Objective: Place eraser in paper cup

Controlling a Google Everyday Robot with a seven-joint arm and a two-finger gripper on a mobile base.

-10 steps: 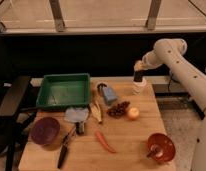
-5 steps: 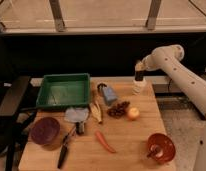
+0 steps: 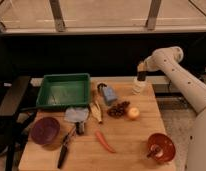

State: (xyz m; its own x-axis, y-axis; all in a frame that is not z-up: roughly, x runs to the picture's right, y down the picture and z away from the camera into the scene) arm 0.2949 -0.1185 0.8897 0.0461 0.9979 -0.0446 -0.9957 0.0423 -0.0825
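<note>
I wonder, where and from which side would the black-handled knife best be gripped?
Probably by the handle, coming straight down from above. The knife lies flat on the wooden table with its handle toward the near edge, away from the purple bowl. The tool hangs over the paper cup, far right.

Warm, dim indoor light falls from above on a wooden table (image 3: pixel 126 145), leaving soft, short shadows beside the objects, while the band behind it sinks into near black. Pale daylight washes out the floor beyond the window frame (image 3: pixel 103 30). The gripper (image 3: pixel 141 73), lit from overhead, hangs just above the paper cup (image 3: pixel 138 86).
</note>
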